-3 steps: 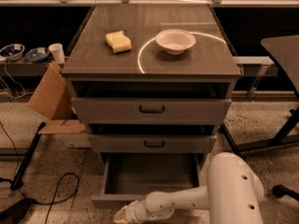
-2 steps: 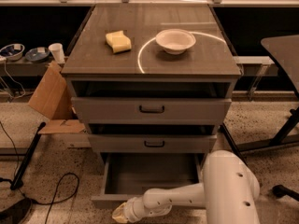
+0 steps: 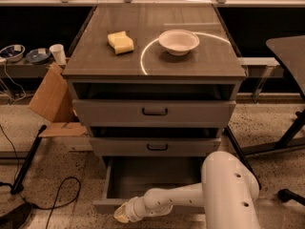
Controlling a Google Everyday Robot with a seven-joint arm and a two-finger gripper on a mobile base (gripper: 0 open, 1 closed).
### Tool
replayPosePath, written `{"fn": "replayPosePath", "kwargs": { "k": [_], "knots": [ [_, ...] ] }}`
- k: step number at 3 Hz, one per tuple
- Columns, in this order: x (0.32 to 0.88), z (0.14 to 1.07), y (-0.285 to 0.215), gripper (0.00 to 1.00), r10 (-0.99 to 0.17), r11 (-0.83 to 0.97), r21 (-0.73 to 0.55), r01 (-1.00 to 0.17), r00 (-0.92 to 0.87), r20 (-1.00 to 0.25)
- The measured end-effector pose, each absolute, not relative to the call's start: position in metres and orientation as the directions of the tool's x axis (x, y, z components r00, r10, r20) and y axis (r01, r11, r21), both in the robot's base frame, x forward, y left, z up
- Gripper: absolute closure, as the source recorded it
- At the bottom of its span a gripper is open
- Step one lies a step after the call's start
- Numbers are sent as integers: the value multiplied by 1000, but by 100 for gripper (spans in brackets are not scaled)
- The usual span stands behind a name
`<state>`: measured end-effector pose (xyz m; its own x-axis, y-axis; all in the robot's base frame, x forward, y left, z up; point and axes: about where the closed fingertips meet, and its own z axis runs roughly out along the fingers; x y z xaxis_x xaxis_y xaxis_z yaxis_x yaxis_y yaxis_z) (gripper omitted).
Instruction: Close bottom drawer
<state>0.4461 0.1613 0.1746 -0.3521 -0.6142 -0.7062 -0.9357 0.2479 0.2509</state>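
The bottom drawer of the grey cabinet stands pulled out, its deep grey box empty; its front edge lies low in the view at the left. My white arm reaches from the lower right across the drawer's front. The gripper is at the drawer's front left edge, low in the view. The drawer's handle is hidden behind the arm.
Two drawers above, the middle one and the top one, each slightly ajar. On the cabinet top sit a yellow sponge and a white bowl. A cardboard box and cables lie at the left; a table leg stands at the right.
The arm and gripper have shifted slightly along the drawer's front; the drawer looks just as far out.
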Motion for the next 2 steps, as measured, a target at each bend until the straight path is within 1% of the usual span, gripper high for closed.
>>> {"fn": "replayPosePath", "kwargs": {
  "k": [1,2],
  "knots": [
    [450,175,162,81,-612,259,249,-933,-358,-705],
    [454,175,161,58,-611,275,247,-929,-367,-701]
  ]
}}
